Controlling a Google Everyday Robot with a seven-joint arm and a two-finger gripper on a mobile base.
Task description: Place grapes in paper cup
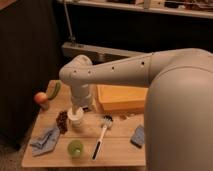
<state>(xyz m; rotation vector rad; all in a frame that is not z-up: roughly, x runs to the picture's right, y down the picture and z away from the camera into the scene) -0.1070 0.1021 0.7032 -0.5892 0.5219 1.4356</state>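
The end effector, grip impossible to tell, seems poised over the white cylindrical paper cup; the dark purple grape bunch lies just left.

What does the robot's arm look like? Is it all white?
Yes, the arm is creamy white all over: fat smooth tubes with rounded joints and small dark dots along one tube. No cables show. Its gripper, at the tip, hangs over the paper cup.

light: dim, warm, falling from above | brightest: pale arm across right half of frame | shadow: upper left and background near black; gripper at centre left shaded under arm | focus: soft throughout, grainy
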